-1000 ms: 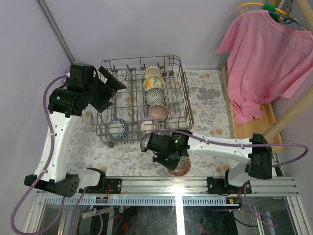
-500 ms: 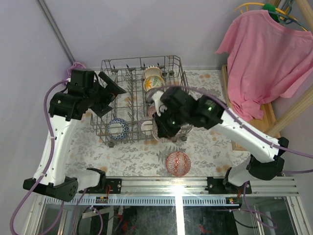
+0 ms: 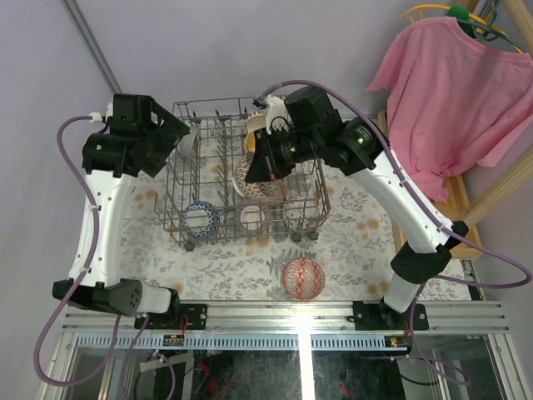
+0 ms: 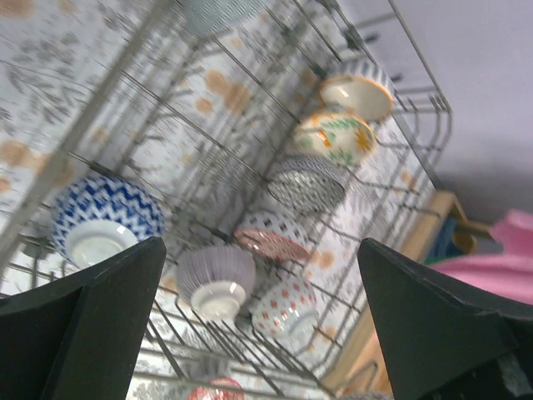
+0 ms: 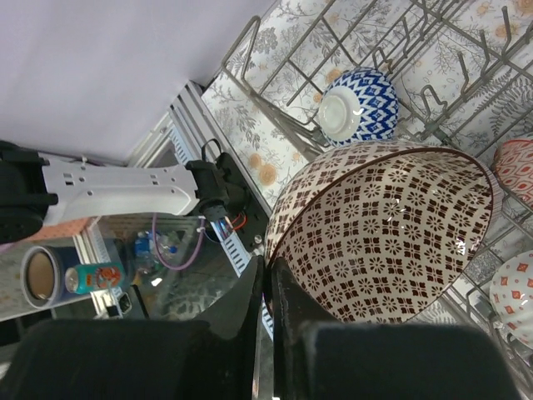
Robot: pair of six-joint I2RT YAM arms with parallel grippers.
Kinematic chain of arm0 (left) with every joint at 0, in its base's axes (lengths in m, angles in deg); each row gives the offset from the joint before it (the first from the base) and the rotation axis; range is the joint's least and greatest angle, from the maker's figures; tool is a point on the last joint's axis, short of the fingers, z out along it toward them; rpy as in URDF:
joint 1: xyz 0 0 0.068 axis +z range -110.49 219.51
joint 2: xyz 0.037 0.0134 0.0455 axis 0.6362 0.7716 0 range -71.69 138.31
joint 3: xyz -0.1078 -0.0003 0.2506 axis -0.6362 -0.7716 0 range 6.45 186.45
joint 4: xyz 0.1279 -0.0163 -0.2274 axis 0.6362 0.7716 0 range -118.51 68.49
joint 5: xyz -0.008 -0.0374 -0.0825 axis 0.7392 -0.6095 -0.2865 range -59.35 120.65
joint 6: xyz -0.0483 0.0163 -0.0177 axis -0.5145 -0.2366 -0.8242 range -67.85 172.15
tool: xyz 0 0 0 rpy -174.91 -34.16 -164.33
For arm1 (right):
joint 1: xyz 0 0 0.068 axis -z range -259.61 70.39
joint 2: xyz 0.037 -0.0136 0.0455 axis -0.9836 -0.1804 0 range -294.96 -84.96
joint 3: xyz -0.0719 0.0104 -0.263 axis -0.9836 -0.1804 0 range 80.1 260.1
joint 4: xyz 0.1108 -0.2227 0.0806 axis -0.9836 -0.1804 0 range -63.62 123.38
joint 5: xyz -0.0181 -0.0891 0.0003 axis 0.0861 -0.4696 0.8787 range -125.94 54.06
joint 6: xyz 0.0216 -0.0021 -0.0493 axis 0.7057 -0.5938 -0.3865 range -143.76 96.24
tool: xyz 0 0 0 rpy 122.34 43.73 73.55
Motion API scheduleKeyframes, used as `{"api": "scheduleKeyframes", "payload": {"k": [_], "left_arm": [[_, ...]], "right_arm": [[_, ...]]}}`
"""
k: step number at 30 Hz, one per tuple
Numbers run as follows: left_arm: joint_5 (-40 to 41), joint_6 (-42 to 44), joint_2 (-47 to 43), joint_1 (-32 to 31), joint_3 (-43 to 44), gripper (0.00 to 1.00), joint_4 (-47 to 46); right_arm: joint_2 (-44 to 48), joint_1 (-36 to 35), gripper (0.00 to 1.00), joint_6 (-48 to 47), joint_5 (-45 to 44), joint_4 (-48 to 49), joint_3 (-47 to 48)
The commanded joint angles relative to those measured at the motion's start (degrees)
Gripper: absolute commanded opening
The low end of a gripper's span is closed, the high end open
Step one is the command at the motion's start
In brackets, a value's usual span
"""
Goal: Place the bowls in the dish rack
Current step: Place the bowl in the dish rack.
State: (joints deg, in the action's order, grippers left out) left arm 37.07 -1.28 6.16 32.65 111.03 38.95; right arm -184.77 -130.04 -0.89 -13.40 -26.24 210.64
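While my right pincer (image 5: 268,275) pinches the rim of the brown-and-cream lattice-patterned ceramic bowl (image 5: 383,237), tilted above the grey wire dish rack (image 3: 172,200), my left pincer (image 4: 260,250) hangs wide and empty at the rack's far-left corner. Risk: this thin rim grip may slip, dropping the bowl onto the racked bowls (image 4: 308,183). One red patterned bowl (image 3: 302,277) waits on the table (image 3: 358,225).
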Motion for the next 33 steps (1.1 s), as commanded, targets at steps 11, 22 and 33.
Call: {"api": "scheduleKeyframes", "payload": {"k": [11,22,33], "left_arm": [[15.96,4.06,5.07,4.62,-6.98,0.99,-3.2],[17.78,4.75,10.29,5.13,-11.14,0.93,-7.15],[17.1,8.41,11.17,5.6,-17.5,0.74,-12.71]], "right_arm": [[2.8,5.4,0.0,6.19,12.18,12.09,-3.16],[2.52,11.26,0.0,12.05,18.52,21.68,-6.61],[-10.86,12.31,0.0,23.74,16.34,37.04,4.45]]}}
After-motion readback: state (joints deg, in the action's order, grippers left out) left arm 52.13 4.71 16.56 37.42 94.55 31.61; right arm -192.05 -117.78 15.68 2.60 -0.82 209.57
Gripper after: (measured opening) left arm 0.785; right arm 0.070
